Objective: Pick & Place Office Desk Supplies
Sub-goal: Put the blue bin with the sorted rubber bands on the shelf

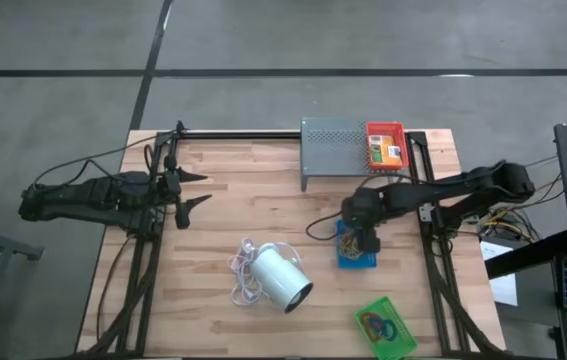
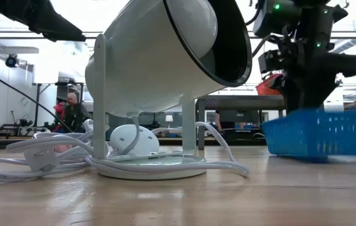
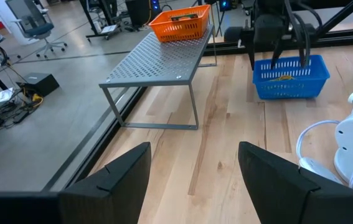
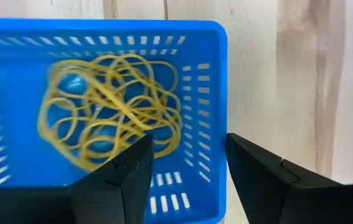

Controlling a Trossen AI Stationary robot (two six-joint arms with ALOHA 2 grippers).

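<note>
A blue tray (image 4: pixel 14 118) with a tangle of tan rubber bands (image 4: pixel 111 109) sits on the table's right half (image 1: pixel 356 252). My right gripper (image 4: pixel 188 146) points down over it and is open. One finger is above the tray's inside and the other is outside its side wall (image 4: pixel 210 99); no touch shows. A red-orange tray (image 1: pixel 384 143) holding small boxes rests on the grey stand. A green tray (image 1: pixel 384 326) with coloured loops lies near the front edge. My left gripper (image 1: pixel 195 188) waits open at the left side.
The grey perforated stand (image 1: pixel 333 148) stands at the far edge. A big white cylinder on a round base (image 1: pixel 281 277), with white cord (image 1: pixel 244 268) beside it, sits mid-table just left of the blue tray. Bare wood lies between the left gripper and the cylinder.
</note>
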